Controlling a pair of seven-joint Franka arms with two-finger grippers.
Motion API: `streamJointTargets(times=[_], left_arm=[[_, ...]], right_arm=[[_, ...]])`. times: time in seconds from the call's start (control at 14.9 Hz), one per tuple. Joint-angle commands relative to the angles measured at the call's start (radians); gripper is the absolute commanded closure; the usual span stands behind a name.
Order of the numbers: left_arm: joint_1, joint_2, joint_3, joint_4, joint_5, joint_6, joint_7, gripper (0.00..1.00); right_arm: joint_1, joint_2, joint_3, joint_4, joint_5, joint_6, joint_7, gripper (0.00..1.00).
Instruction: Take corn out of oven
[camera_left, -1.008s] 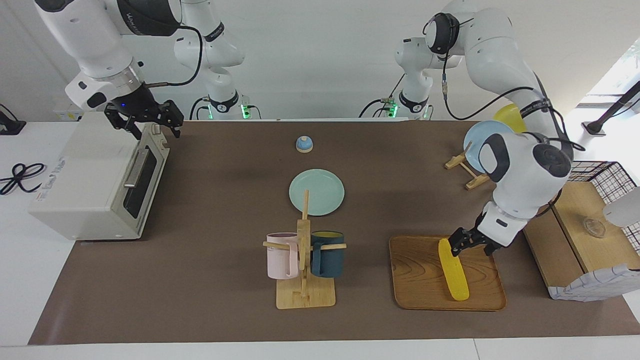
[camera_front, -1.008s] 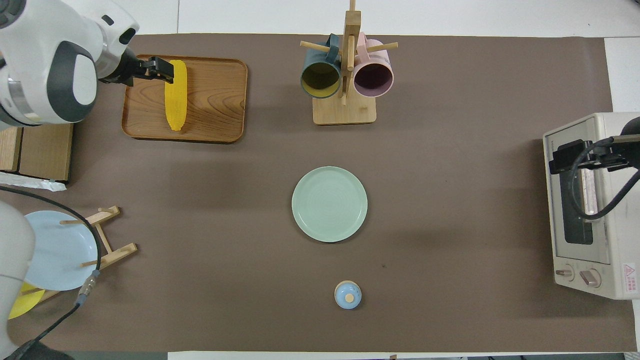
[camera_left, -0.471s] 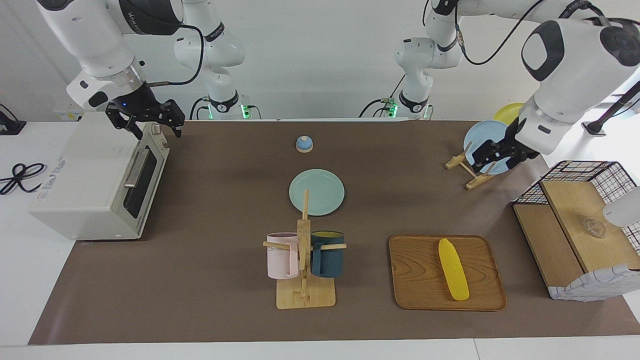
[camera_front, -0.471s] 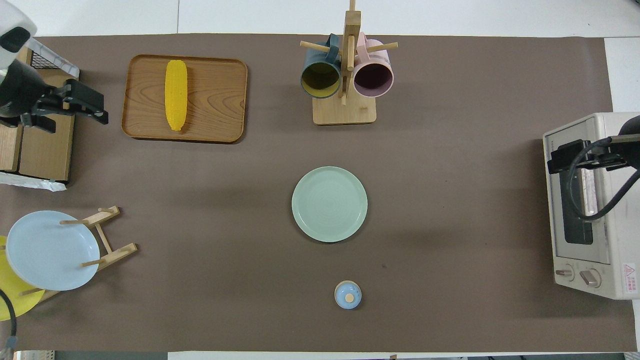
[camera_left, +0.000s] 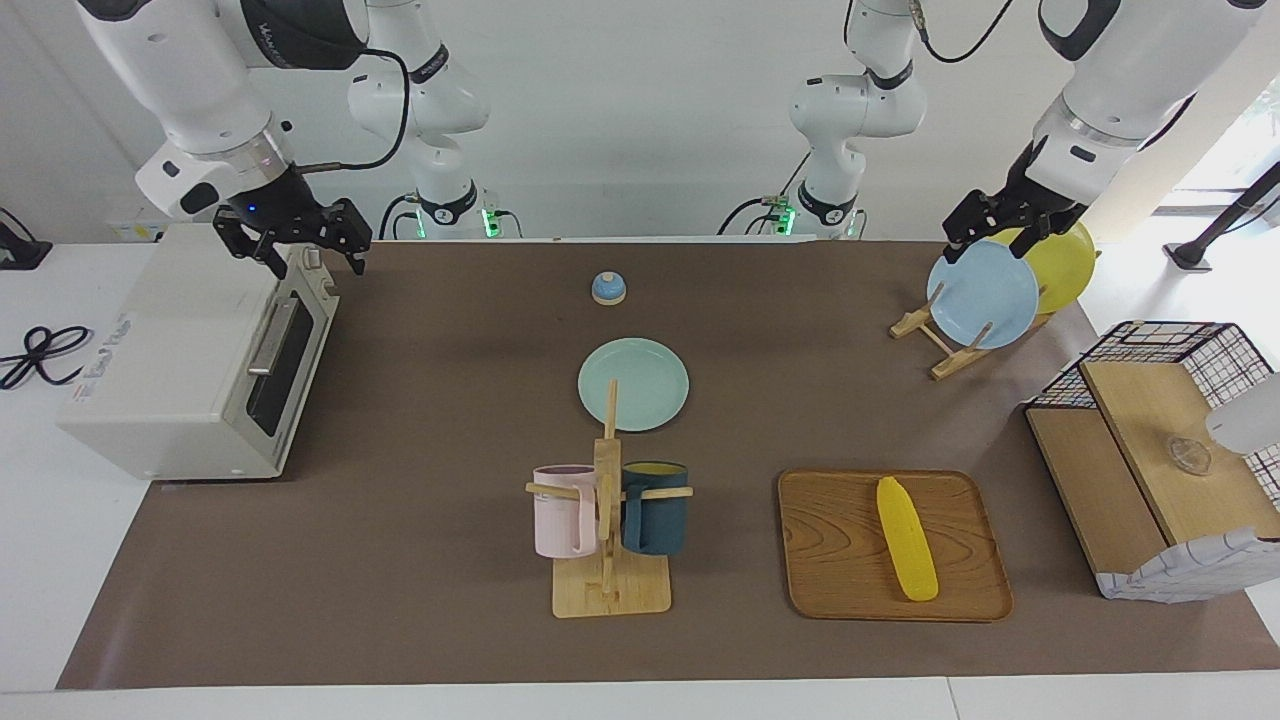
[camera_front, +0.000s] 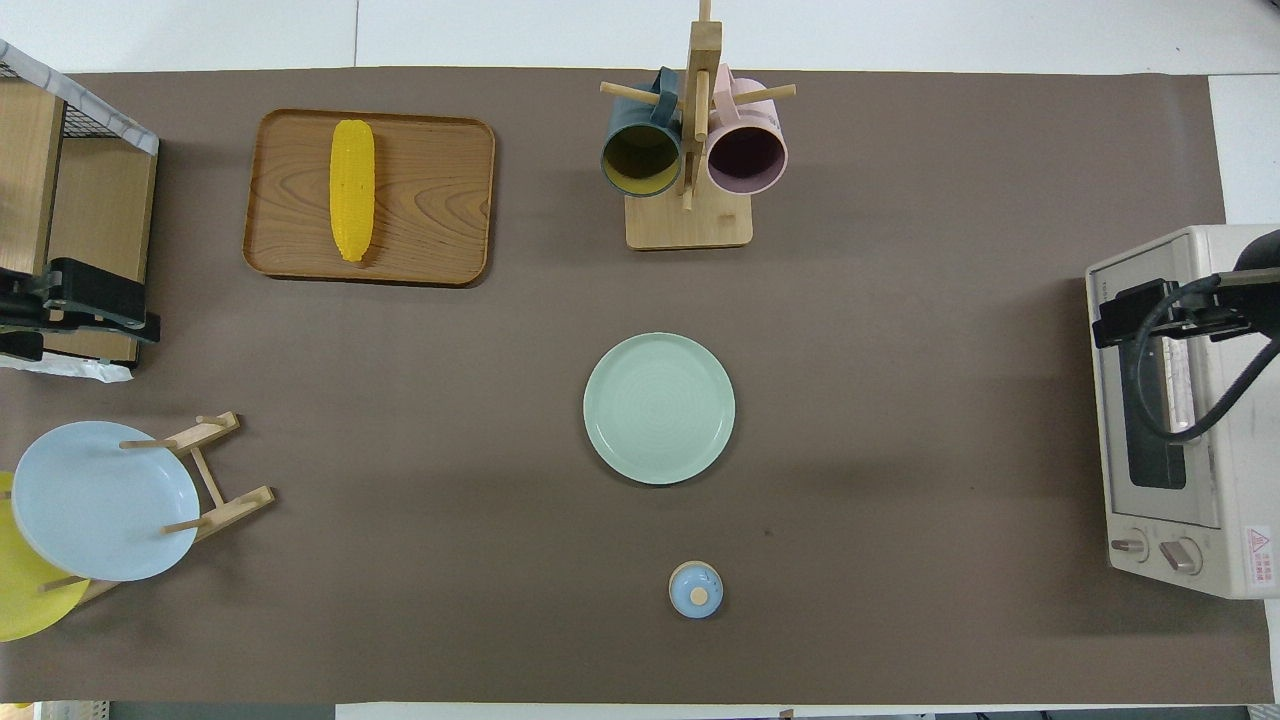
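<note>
Lying on the wooden tray (camera_left: 850, 590) at the left arm's end, clear of both grippers: the corn (camera_left: 907, 538). Oven (camera_left: 190, 355) at the right arm's end, door closed. Left gripper (camera_left: 1000, 222) raised over the plate rack (camera_left: 940, 345), fingers apart, empty. Right gripper (camera_left: 295, 240) over the oven's top front edge, fingers apart, empty

corn (camera_left: 907, 538) on tray (camera_left: 840, 560), oven (camera_left: 190, 360) well apart
</note>
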Motion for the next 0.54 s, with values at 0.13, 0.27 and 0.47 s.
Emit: streamJointTargets(times=[0.13, 0.27, 0.47], left_arm=[[0.005, -0.005, -0.008, -0.055, 0.019, 0.079, 0.007, 0.0], [0.008, 0.004, -0.008, -0.05, 0.019, 0.081, 0.009, 0.0], [0.011, 0.004, -0.009, -0.042, 0.018, 0.071, 0.016, 0.0]], right_arm=[[-0.007, 0.004, 0.01, 0.008, 0.019, 0.008, 0.014, 0.0], [-0.007, 0.004, 0.01, 0.005, 0.02, 0.009, 0.014, 0.0], [-0.007, 0.003, 0.017, 0.005, 0.019, 0.009, 0.014, 0.0]])
